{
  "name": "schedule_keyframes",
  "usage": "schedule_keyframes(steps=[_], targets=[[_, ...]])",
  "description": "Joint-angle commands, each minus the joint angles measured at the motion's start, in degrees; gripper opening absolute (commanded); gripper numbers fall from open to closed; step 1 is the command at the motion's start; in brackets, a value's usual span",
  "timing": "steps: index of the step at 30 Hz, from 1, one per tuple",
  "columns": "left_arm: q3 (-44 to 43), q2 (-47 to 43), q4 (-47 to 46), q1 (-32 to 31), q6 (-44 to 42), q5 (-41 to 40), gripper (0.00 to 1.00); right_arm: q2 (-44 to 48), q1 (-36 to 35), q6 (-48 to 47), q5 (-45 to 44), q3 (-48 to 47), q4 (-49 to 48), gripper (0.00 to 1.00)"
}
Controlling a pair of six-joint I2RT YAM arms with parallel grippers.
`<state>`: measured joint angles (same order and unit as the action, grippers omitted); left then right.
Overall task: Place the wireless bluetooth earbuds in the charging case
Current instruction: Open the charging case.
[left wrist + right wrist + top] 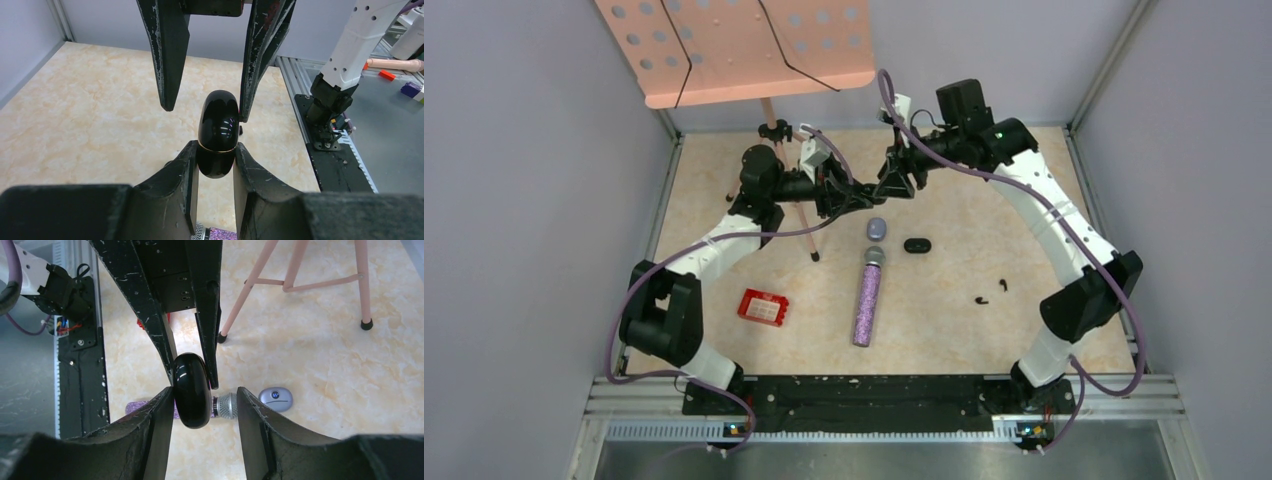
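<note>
Midair between the arms, the black case [216,125] sat pinched below its seam in the left fingers [182,175]; the right fingers [255,420] stood open around its other half and probably needed to close squarely there. Two earbuds [1006,288] lay on the desk [964,330].

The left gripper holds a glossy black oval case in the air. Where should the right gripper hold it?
Grip the free half of the glossy black oval case, beyond its thin gold seam, from the end opposite the left gripper. That half is bare, and the right gripper, jaws open, straddles it.
</note>
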<state>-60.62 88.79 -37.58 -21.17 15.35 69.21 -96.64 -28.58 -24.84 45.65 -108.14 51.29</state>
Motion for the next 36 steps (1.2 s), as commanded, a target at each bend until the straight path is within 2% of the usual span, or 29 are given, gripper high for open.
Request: schedule_keyframes(steps=[1, 9, 19, 27, 31, 36], targets=[[0.5, -0.6, -3.9, -0.3, 0.0, 1.4, 0.0, -1.0, 1.5, 3.6, -0.1, -3.2, -3.0, 0.47], [0.6, -0.6, -4.5, -0.3, 0.0, 1.5, 0.0, -1.2, 2.2, 3.8, -6.9, -3.6, -4.8, 0.46], [0.7, 0.2, -4.5, -0.3, 0.9, 0.3, 0.0, -2.0, 3.1, 6.6, -6.0, -4.8, -6.5, 0.45], [1.9, 1.1, -5.1, -0.1, 2.9, -2.1, 0.0, 1.6, 6.0, 9.5, -6.6, -5.3, -6.3, 0.46], [2.5, 0.7, -4.8, 0.2, 4.4, -2.8, 0.0, 6.6, 10.9, 9.0, -7.9, 1.0, -4.7, 0.47], [3.2, -0.5, -4.6, 1.0, 6.7, -3.9, 0.0, 14.7, 18.3, 0.6, -12.1, 18.4, 1.6, 0.4]])
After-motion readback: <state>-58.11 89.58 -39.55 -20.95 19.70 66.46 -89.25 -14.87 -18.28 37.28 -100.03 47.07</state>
